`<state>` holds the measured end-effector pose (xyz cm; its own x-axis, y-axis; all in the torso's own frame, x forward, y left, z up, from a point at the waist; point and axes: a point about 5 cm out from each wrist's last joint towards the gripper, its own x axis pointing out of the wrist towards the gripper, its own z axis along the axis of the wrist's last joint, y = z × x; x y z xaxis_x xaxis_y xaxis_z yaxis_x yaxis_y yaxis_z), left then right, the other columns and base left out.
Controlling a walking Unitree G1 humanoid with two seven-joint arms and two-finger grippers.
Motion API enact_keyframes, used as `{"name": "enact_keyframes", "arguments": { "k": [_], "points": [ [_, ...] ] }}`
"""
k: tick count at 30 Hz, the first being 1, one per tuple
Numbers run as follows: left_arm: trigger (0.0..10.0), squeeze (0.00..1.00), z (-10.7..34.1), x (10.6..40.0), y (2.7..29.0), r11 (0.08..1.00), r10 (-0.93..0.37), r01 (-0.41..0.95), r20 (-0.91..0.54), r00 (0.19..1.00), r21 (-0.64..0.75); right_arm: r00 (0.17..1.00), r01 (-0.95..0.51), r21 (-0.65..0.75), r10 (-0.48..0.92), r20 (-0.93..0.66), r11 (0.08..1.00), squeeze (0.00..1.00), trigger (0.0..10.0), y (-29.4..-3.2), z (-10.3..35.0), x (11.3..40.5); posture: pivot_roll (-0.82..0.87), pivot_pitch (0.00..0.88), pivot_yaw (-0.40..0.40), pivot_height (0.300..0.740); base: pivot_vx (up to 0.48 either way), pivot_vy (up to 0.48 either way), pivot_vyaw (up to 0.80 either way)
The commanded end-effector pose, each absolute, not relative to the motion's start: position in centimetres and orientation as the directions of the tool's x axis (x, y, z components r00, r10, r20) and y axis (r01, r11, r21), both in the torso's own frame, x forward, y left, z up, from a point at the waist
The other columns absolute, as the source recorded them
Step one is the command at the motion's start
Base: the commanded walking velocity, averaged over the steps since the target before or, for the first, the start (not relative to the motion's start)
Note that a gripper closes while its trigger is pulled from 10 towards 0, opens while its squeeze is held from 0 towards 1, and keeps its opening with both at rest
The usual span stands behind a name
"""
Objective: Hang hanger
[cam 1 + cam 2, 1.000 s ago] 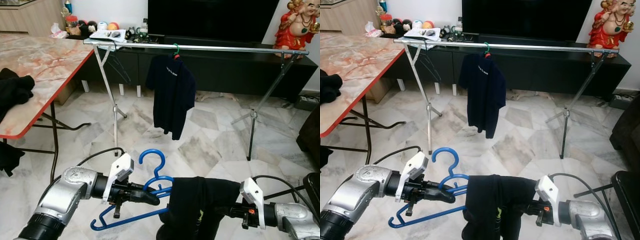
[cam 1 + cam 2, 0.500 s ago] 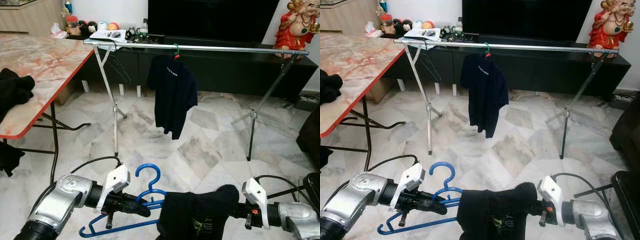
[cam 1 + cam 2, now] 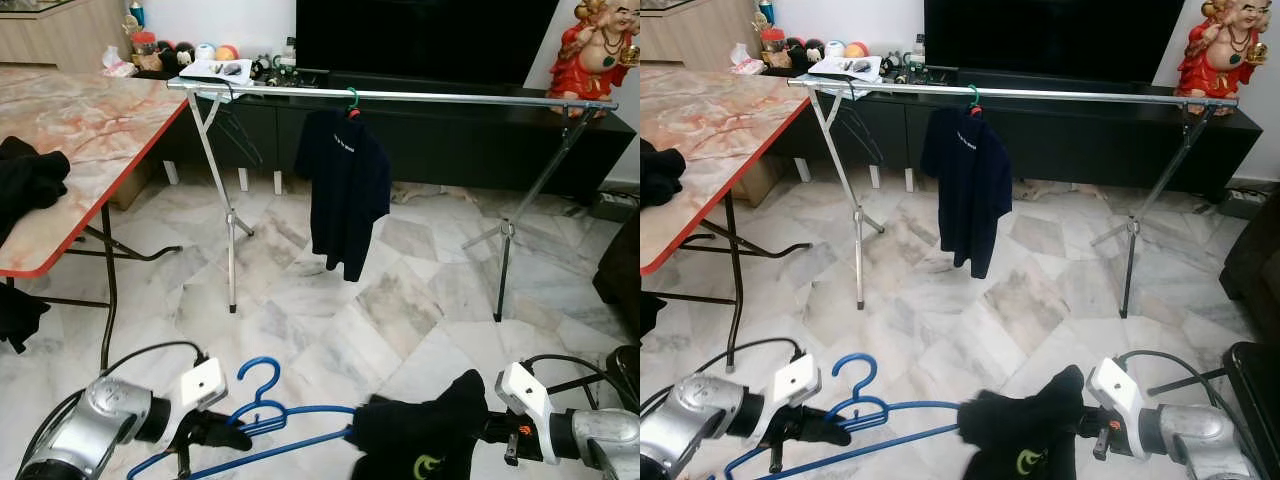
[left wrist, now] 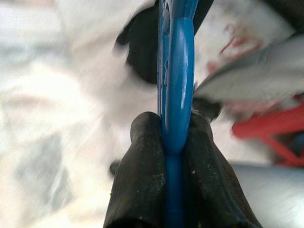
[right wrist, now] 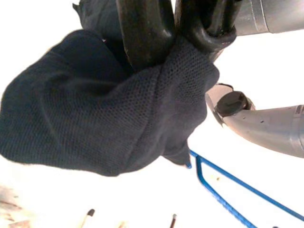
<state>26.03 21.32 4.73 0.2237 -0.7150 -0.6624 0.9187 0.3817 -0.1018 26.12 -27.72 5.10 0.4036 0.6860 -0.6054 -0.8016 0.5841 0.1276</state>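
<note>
A blue plastic hanger (image 3: 262, 413) lies low in front of me, its hook up. My left gripper (image 3: 232, 436) is shut on it near the neck; the left wrist view has both black fingers (image 4: 137, 185) pinching the blue bar (image 4: 176, 95). To the right, my right gripper (image 3: 480, 432) is shut on a bunched dark garment (image 3: 420, 440), with the black fingers (image 5: 142, 33) pressed into the fabric (image 5: 85, 118). One end of the hanger reaches the garment. Across the room stands a metal clothes rail (image 3: 450, 97) with a navy shirt (image 3: 346, 190) hanging from a green hanger.
A marble-topped folding table (image 3: 70, 140) with dark clothes (image 3: 28, 180) on it stands at the left. A black TV console (image 3: 440, 140) runs behind the rail, with a red figurine (image 3: 600, 50) at the right. The rail's legs (image 3: 225, 220) stand on the marble floor.
The left arm has dropped lower and the arms have spread apart. The hanger has slid left out of the garment, which now sits bunched at the right gripper.
</note>
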Motion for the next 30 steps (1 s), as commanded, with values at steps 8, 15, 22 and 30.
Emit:
{"name": "enact_keyframes", "arguments": {
  "k": [8, 15, 22, 30],
  "points": [
    [4.0, 0.0, -1.2, 24.2, 24.1, 0.723, -0.354, 0.681, -0.783, 0.511, 0.118, 0.677, -0.622, 0.015, 0.548, -0.492, 0.782, 0.0, 0.0, -28.7, 6.0, 27.4, 0.05, 0.052, -0.018, 0.74, 0.0, 0.0, 0.0],
    [10.0, 0.0, -5.8, 19.2, 25.8, 0.96, -0.012, 0.23, -0.804, 0.595, 0.156, 0.938, -0.088, 0.079, 0.109, -0.328, 0.993, 0.0, 0.0, -28.4, 3.5, 26.9, 0.04, 0.031, 0.008, 0.74, 0.0, 0.0, 0.0],
    [10.0, 0.0, -7.3, 16.6, 26.3, 0.988, 0.127, 0.0, -0.817, 0.562, 0.154, 0.956, 0.118, 0.128, -0.078, -0.282, 0.985, 0.0, 0.0, -25.9, 1.4, 24.1, 0.04, 0.02, 0.025, 0.74, 0.0, 0.0, 0.0],
    [10.0, 0.0, -7.7, 15.7, 26.1, 0.984, 0.17, -0.057, -0.816, 0.552, 0.166, 0.958, 0.241, 0.139, -0.212, -0.195, 0.961, 0.0, 0.0, -24.2, 2.7, 23.5, 0.03, 0.016, 0.026, 0.74, 0.0, 0.0, 0.0]
  ]
}}
